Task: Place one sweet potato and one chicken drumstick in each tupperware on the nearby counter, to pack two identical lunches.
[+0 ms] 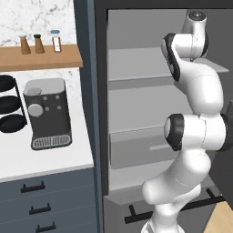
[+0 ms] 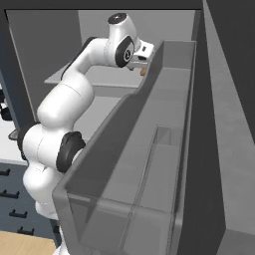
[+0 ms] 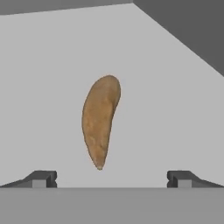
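Note:
A tan-brown sweet potato (image 3: 101, 119) lies on a pale grey fridge shelf, its tapered end pointing toward my hand. My gripper (image 3: 112, 179) hovers over it, open, with the fingertips (image 3: 41, 179) set wide on either side and nothing between them. In the right base view the gripper (image 2: 142, 61) reaches into the upper fridge, and a bit of brown from the sweet potato (image 2: 143, 71) peeks out under it. A stretch of the white counter (image 1: 45, 159) lies left of the fridge. The tupperware and the chicken drumsticks are out of view.
The open fridge door's grey bin (image 2: 149, 149) rises close on the arm's right. Fridge shelves (image 1: 145, 68) and a drawer (image 1: 141, 148) lie ahead. On the counter stand a coffee machine (image 1: 48, 113) and a black rack (image 1: 9, 104), under a wooden shelf (image 1: 41, 57) holding shakers.

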### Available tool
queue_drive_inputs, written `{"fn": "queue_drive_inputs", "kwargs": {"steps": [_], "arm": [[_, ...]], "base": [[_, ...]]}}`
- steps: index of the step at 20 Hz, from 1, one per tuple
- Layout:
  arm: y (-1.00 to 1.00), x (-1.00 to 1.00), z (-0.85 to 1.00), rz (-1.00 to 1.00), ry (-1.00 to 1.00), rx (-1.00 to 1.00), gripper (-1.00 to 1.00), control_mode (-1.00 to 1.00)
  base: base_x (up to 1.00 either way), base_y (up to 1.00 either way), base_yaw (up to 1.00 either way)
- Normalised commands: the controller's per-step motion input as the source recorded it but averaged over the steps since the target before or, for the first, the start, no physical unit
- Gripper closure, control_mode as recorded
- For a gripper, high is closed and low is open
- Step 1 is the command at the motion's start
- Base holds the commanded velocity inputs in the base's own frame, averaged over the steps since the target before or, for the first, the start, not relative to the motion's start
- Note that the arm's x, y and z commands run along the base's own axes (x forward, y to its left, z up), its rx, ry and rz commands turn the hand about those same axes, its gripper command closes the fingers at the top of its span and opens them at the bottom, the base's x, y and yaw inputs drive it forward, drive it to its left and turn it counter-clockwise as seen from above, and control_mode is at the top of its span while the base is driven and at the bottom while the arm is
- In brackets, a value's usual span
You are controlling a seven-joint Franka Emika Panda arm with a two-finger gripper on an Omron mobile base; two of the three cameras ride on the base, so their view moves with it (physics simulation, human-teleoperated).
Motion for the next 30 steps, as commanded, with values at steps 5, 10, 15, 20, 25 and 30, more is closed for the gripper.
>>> {"fn": "queue_drive_inputs", "kwargs": {"steps": [5,10,15,20,25,30], "arm": [[0.0,0.15,-0.41,-0.03,-0.01,0.0,-1.0,-1.0],[0.0,0.46,-0.08,-0.03,-0.03,0.02,-1.0,-1.0],[0.0,0.34,0.0,-0.04,0.0,0.0,-1.0,-1.0],[0.0,0.08,-0.09,0.0,-0.02,0.0,1.0,-1.0],[0.0,0.1,-0.11,0.0,-0.07,0.01,1.0,-1.0],[0.0,-0.29,0.0,0.02,-0.11,0.04,1.0,-1.0]], "base": [[0.0,0.0,0.0],[0.0,0.0,0.0],[0.0,0.0,0.0],[0.0,0.0,0.0],[0.0,0.0,0.0],[0.0,0.0,0.0]]}}
